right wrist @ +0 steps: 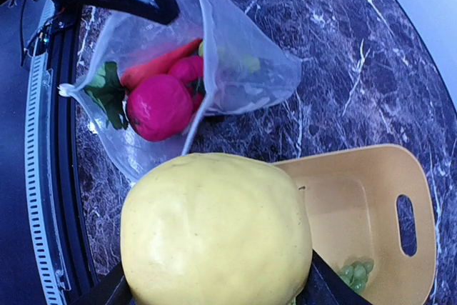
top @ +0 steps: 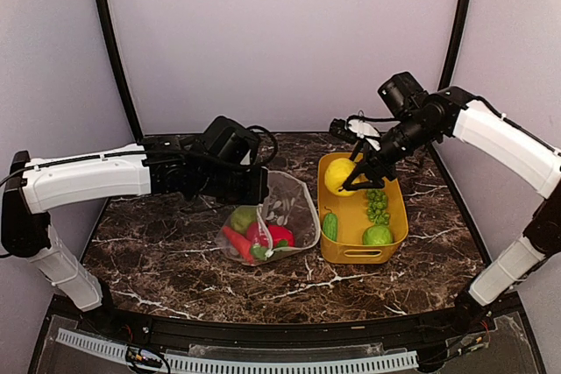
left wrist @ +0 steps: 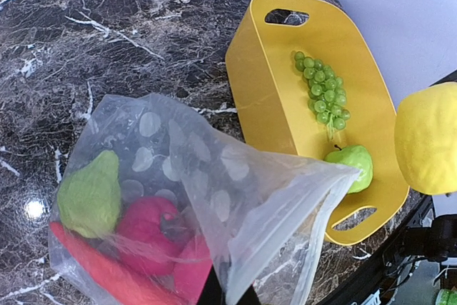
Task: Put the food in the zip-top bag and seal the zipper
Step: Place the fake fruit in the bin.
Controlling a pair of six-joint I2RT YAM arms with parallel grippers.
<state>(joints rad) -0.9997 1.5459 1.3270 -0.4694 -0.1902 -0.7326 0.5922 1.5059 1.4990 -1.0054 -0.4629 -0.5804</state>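
The bag sat mid-table, its mouth lifted agape by the left tool. That tool appeared pinched closed on the rim, though its tips were cut off at the bottom of the wrist view. Red and green food lay inside. The right tool gripped the lemon above the far end of the bin, toward the bag; the lemon hid most of its fingers. The bin also held grapes and an apple. Open table lay between the bag and the left edge, and along the near edge.
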